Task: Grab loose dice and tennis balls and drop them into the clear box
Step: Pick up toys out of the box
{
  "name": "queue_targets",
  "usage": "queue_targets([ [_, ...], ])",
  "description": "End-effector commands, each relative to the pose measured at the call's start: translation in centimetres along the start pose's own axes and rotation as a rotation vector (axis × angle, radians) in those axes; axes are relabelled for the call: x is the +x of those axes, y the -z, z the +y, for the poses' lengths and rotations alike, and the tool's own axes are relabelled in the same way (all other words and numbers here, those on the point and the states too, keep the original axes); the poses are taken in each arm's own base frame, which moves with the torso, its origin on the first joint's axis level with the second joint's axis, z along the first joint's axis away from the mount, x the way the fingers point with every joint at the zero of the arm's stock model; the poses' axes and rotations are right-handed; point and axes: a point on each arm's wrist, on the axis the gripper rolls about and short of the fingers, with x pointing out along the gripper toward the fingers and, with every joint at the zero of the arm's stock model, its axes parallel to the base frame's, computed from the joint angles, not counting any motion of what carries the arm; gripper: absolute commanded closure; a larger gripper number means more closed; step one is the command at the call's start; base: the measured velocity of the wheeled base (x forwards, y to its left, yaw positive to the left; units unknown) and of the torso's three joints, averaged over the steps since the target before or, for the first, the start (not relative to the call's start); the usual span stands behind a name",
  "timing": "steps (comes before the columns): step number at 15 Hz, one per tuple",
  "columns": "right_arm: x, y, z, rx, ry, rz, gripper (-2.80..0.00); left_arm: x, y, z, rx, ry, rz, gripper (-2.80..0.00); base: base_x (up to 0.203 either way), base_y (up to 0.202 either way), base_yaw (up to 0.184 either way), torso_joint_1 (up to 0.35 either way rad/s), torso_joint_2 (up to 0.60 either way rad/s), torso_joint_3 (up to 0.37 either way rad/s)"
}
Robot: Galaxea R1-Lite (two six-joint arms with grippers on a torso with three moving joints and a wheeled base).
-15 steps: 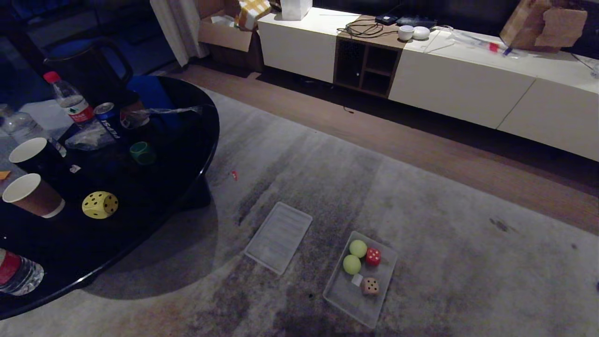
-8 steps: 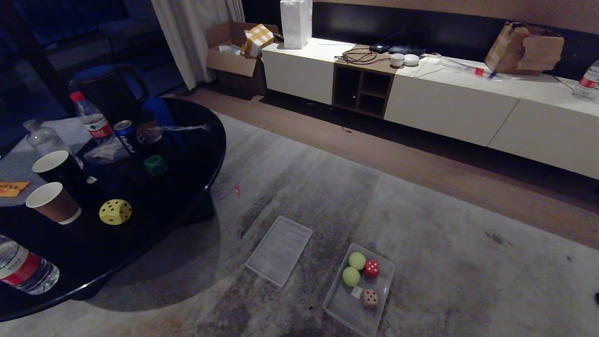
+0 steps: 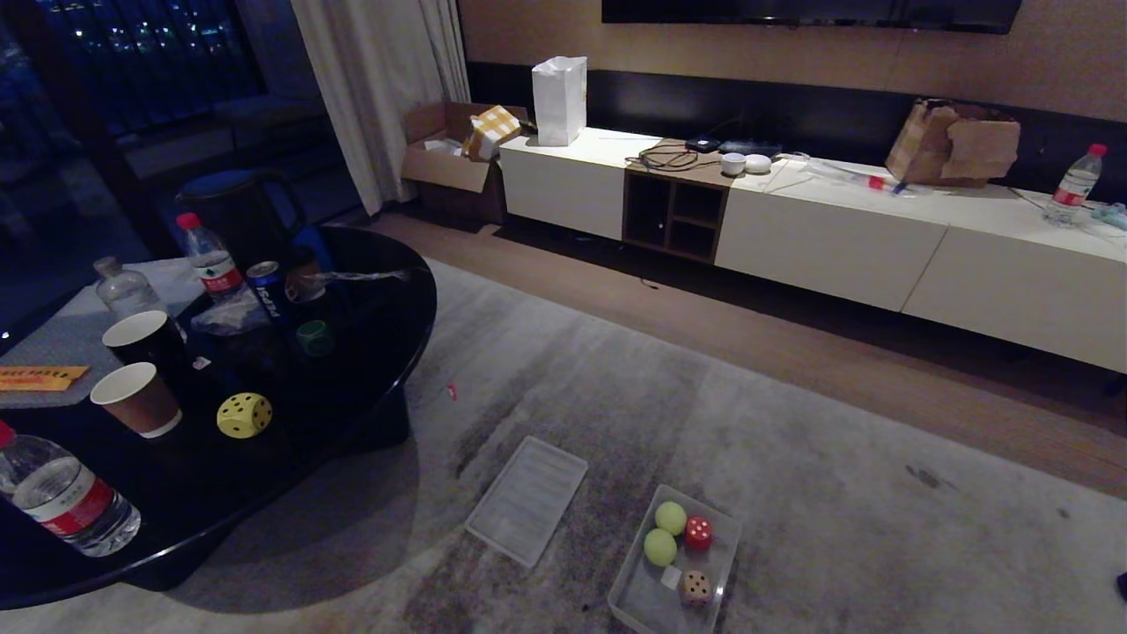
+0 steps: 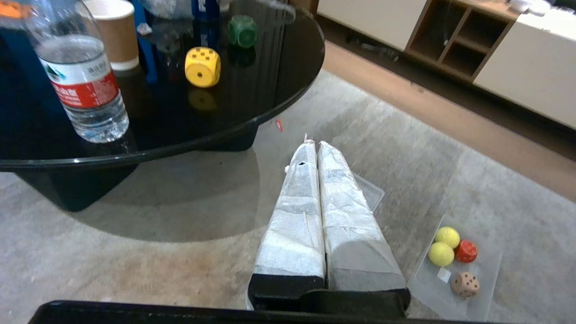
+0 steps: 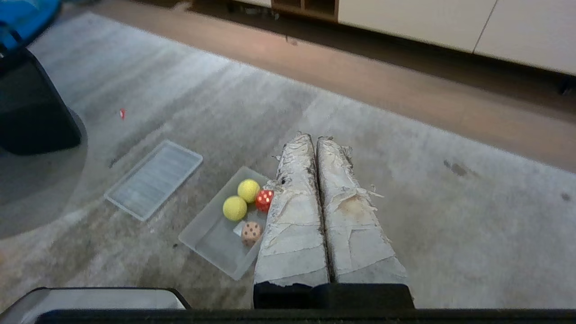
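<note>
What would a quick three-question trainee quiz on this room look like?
1. How many balls lie in the clear box?
2. True or false: the yellow die sits on the black table.
3. Which lies on the rug beside the box: A) a cup, B) the lid, C) a bottle?

Key
1. Two, along with a red die and a tan die.
2. True; a green die is up there too.
3. B. The left gripper and right gripper both hang with jaws shut, holding nothing.
</note>
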Motion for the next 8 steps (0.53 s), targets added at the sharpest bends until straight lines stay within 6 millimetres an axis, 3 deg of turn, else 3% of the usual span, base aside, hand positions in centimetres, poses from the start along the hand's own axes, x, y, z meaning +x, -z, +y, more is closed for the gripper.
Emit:
queue_targets([
  [1,0.06,0.21,0.0,0.0,0.0,0.007,0.0,0.0,-0.01,0.0,-0.001,-0.001,-0.001,0.0,0.0,0.0,0.0,-0.007,0.0,0.198],
  [8,0.05,0.21,0.0,-0.001,0.0,0.007,0.0,-0.01,0.0,0.0,0.0,0.0,-0.003,0.0,0.0,0.0,0.0,0.0,0.0,0.204],
])
